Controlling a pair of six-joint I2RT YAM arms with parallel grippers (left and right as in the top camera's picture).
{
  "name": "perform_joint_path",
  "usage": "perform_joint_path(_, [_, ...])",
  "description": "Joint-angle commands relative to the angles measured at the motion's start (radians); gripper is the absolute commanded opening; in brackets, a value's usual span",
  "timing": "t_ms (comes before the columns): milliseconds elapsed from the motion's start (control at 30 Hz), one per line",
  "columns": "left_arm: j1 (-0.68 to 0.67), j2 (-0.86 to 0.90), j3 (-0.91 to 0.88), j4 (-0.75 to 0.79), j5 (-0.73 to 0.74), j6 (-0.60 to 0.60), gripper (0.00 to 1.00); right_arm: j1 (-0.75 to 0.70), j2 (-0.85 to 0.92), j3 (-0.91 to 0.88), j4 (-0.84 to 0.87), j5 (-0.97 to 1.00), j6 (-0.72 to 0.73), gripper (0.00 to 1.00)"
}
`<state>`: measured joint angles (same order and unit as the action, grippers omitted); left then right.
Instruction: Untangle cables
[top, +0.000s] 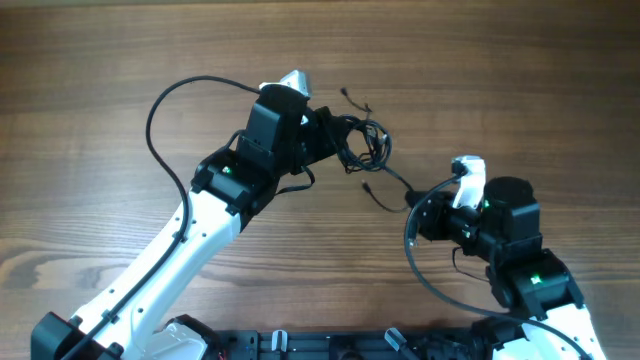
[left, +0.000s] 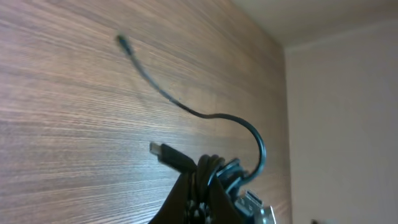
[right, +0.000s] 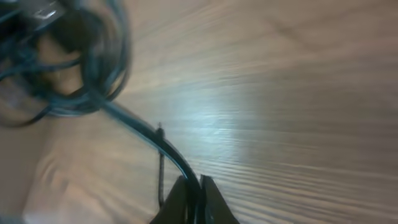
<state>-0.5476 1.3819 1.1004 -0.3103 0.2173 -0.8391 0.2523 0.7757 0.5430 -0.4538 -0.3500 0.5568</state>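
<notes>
Cables (top: 365, 142) bunched in clenched left gripper (left: 202, 177) — one strand (right: 143, 134) pinched in right gripper (right: 196, 185)

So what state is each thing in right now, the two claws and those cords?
left gripper: shut, pinching the knotted bundle.
right gripper: shut on one strand that leads out of the bundle.
cables: tangled in a small bundle at the left gripper, one strand running across to the right gripper, a few plug ends sticking out loose.
</notes>
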Motion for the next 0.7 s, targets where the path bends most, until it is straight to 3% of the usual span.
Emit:
perform_joint_path(0, [0.064, -0.011, 0.013, 0.037, -0.008, 0.161, 0.04, -0.01, 0.027, -0.014, -0.005, 0.185, 0.072, 0.58])
perform_joint_path(33, [0.063, -0.011, 0.013, 0.037, 0.032, 0.212, 0.04, -0.01, 0.028, -0.014, 0.008, 0.185, 0.071, 0.74])
perform_joint_path(100, [0.06, -0.011, 0.013, 0.037, 0.062, 0.265, 0.04, -0.01, 0.027, -0.014, 0.033, 0.166, 0.071, 0.91])
perform_joint_path(167, [0.051, -0.011, 0.013, 0.037, 0.063, 0.288, 0.04, -0.01, 0.026, -0.014, 0.101, 0.045, 0.031, 0.93])
perform_joint_path(267, [0.027, -0.011, 0.013, 0.037, 0.063, 0.376, 0.04, -0.01, 0.027, -0.014, 0.198, -0.136, -0.064, 0.88])
perform_joint_path(400, [-0.034, -0.011, 0.013, 0.053, 0.063, 0.439, 0.04, -0.009, 0.035, -0.014, 0.312, -0.23, -0.113, 0.64])
perform_joint_path(667, [-0.126, -0.011, 0.013, 0.08, 0.058, 0.439, 0.04, -0.009, 0.143, -0.014, 0.396, -0.228, -0.056, 0.56])
